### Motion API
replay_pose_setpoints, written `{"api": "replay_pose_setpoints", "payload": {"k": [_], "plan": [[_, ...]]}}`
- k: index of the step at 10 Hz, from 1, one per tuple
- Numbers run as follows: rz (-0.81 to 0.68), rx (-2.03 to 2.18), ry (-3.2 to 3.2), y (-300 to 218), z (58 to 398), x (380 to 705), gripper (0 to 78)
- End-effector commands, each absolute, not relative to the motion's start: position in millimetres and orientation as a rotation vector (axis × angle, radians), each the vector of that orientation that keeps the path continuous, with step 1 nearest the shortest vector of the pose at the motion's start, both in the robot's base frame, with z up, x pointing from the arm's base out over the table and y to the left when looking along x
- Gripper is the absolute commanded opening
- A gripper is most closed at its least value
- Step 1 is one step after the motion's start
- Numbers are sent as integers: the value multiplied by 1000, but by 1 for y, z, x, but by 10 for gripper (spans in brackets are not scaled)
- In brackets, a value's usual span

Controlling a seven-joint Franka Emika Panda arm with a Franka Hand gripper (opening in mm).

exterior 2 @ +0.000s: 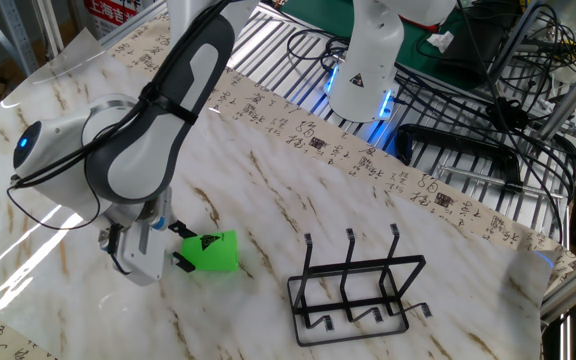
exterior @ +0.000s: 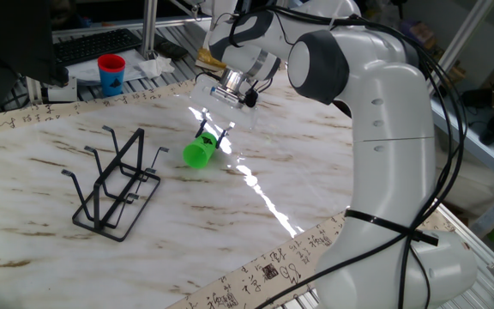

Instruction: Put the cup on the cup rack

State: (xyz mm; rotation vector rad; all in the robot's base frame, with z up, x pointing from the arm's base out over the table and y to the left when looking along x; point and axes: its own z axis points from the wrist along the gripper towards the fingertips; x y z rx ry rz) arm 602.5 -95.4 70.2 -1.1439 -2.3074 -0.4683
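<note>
The green cup [exterior: 197,154] lies on its side on the marble table, also seen in the other fixed view [exterior 2: 214,252]. My gripper [exterior: 213,138] reaches down at its end, and its fingers close against the cup's sides [exterior 2: 182,246]. The cup still rests on the table. The black wire cup rack [exterior: 114,184] stands to the left of the cup, apart from it; in the other fixed view the rack [exterior 2: 358,285] is to the cup's right. Its pegs hold nothing.
A red cup with a blue band [exterior: 111,74] stands beyond the table's far edge, next to a keyboard [exterior: 93,45]. The robot's base [exterior 2: 368,60] and cables [exterior 2: 488,110] sit beside the table. A patterned cloth strip [exterior 2: 368,165] borders the table.
</note>
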Motion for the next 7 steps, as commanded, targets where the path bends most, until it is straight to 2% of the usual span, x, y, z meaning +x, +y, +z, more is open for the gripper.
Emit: {"api": "replay_pose_setpoints", "payload": {"k": [1,6,7], "plan": [[-394,-1197,-2343,-89,112,606,12],[-364,-1216,-2381,-88,121,607,12],[-335,-1232,-2450,-86,133,605,12]]}}
